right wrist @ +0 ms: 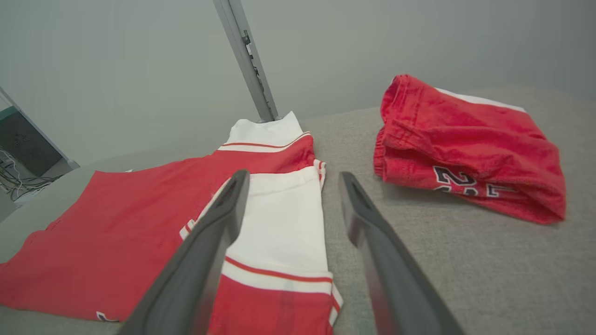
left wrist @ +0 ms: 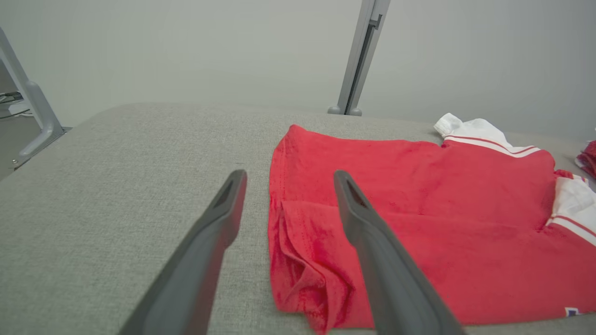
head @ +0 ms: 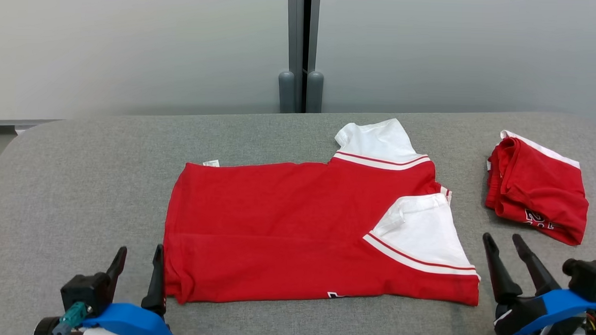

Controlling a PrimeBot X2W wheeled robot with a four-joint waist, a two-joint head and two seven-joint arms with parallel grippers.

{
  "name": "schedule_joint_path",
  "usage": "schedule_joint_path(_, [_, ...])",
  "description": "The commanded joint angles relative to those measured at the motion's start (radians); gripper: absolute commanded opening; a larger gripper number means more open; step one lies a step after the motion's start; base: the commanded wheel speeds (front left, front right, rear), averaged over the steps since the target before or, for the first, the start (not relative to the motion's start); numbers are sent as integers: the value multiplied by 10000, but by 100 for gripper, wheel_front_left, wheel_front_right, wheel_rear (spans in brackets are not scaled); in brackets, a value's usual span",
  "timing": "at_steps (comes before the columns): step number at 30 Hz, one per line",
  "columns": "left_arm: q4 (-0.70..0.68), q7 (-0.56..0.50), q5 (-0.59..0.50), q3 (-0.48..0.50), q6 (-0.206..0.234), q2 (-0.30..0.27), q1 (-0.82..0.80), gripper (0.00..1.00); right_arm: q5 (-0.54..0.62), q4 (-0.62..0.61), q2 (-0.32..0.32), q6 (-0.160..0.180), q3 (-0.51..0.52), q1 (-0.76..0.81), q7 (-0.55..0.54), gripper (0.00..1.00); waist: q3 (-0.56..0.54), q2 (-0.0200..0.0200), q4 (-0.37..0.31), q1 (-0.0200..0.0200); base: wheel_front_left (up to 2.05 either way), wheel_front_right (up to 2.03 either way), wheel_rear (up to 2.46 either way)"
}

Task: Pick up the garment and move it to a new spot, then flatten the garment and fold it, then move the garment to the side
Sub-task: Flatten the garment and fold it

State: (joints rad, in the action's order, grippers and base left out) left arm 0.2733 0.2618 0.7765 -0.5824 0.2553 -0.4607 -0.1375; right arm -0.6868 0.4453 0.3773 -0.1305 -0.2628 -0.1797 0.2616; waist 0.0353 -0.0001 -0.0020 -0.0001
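the shirt [head: 296, 222] lies spread across the middle of the grey table [head: 79, 179], hem to the left and neck end to the right. its near sleeve [head: 422, 231] is turned in over the red body and its far sleeve [head: 378, 140] sticks out flat. both pincers are spread wide and hold nothing. the left gripper [head: 141, 250] hovers just beside the hem's near corner [head: 180, 285]. the right gripper [head: 501, 239] hovers just off the shirt's near right end, between the shirt and a red bundle [head: 537, 195] lying apart at the right. i judge the folding part done, with the next fold likely taken from these two near ends. the weak spot is the left one: that corner is rumpled into several loose layers. a pinch there could catch only the top layer or scoop up a wad, and the fold would come out skewed with creases pressed in. on the right, a pinch that misses the turned-in sleeve could let it flop open as the edge lifts. if the two sides rise unevenly, the soft cloth may drag on the woven table top and twist. a wide swing of the right gripper could also nudge the bundle, which sits near it. a pinch driven down too hard may snag the table's cover instead of sliding under the cloth.
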Motion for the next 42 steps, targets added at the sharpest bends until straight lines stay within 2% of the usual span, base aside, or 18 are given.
schedule_joint_path(1, [167, 42, -237, 198, -176, 107, 147, 100, 392, 87, -221, -5, 164, 217, 41, 100, 13, 1, -16, 1, 0, 0, 0])
schedule_joint_path(7, [626, 43, -760, 507, -694, 560, 242, 100, 1399, 686, -672, -5, 244, 241, 41, 100, 61, 1, 1, 1, 0, 0, 0])
schedule_joint_path(13, [1256, 39, -988, 433, -1152, 799, 74, 100, 1697, 1369, -789, -3, 228, -40, -258, 100, 62, 1, 5, 1, 0, 0, 0])
schedule_joint_path(18, [1697, -480, -965, 31, -1503, 896, -74, 100, 1777, 2006, -893, -3, 195, -255, -975, 100, 30, 1, -9, 1, 0, 0, 0])
schedule_joint_path(30, [2557, -1548, -860, -447, -2011, 921, -558, 100, 1598, 3183, -1236, -3, 76, -855, -2120, 100, 79, 1, -53, 1, 0, 0, 0])
schedule_joint_path(42, [3449, -2437, -715, -637, -2004, 983, -1005, 100, 1354, 3930, -1505, -3, -376, -1125, -2676, 100, 134, 1, -164, 1, 0, 0, 0])
